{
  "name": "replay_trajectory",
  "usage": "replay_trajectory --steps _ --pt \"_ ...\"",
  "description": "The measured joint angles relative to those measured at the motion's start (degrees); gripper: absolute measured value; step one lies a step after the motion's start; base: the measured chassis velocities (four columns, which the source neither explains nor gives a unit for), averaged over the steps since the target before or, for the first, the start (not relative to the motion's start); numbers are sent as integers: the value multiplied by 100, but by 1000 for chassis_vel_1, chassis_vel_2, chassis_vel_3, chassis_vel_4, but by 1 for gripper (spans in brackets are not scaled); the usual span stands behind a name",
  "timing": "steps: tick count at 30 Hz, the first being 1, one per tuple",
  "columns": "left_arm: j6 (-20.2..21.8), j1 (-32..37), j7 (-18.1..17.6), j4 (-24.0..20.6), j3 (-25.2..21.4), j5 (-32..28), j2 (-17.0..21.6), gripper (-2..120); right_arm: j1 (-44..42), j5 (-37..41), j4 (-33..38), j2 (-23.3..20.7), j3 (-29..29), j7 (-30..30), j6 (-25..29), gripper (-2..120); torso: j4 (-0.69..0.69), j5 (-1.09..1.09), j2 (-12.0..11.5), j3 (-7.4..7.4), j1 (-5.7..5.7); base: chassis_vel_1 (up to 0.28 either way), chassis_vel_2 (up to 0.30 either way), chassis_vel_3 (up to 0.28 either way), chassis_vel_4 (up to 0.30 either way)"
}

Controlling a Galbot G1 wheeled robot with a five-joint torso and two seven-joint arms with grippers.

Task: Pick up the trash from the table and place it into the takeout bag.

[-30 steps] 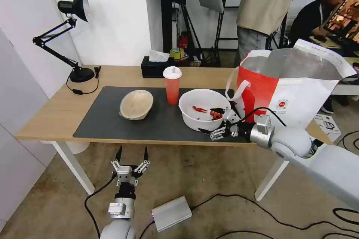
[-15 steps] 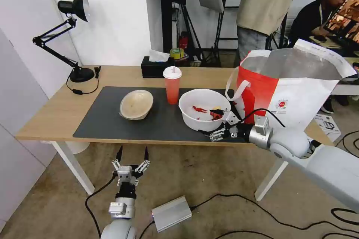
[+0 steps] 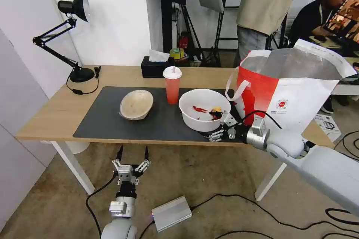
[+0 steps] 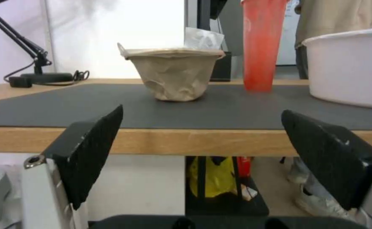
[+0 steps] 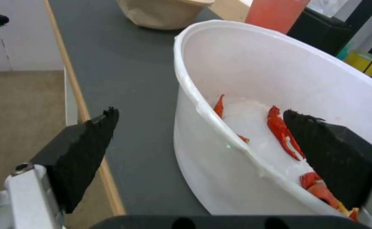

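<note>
On the dark mat [image 3: 101, 123] of the table [image 3: 48, 112] stand a beige bowl [image 3: 136, 104], a red cup [image 3: 172, 86] with a white lid, and a white bowl [image 3: 203, 108] holding red scraps. The takeout bag [image 3: 291, 86] stands open at the table's right end. My right gripper [image 3: 216, 124] is open at the white bowl's near-right rim. In the right wrist view the right gripper [image 5: 198, 113] straddles the white bowl's [image 5: 279, 79] wall, one finger inside and one outside. My left gripper [image 3: 132, 153] is held open in front of the table's front edge, facing the beige bowl [image 4: 173, 74].
A black desk lamp [image 3: 74, 37] stands at the table's back left, and a black tissue box [image 3: 155, 66] sits behind the cup. A metal box [image 3: 171, 213] and cables lie on the floor. People stand behind the bag.
My right gripper has edged slightly lower and closer along the white bowl's near-right rim. The left arm and the objects have not moved.
</note>
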Motion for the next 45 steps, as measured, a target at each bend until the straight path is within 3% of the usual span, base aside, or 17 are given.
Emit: replay_trajectory --steps 5,9,14,17,31,45 --pt "0 -26 0 25 11 0 2 100 5 -17 -32 12 -2 2 0 95 0 0 0 0 0 0 0 0 0" --pt "2 -43 -1 46 28 1 -6 100 10 -44 -57 -16 5 -11 1 78 0 0 0 0 0 0 0 0 0" --pt "2 -45 -1 61 35 2 -14 100 10 -46 -70 -22 12 -27 1 64 0 0 0 0 0 0 0 0 0" --pt "2 -44 -1 78 37 3 -16 100 8 -48 -81 -17 16 -32 2 47 -1 0 0 0 0 0 0 0 0" --pt "-1 -55 -1 103 44 4 -47 100 21 -57 -117 0 6 -39 -9 0 0 0 0 0 0 0 0 0 0" --pt "-25 -53 -2 145 68 10 -78 100 47 -80 -125 8 1 -34 15 0 0 0 0 0 0 0 0 0 0"
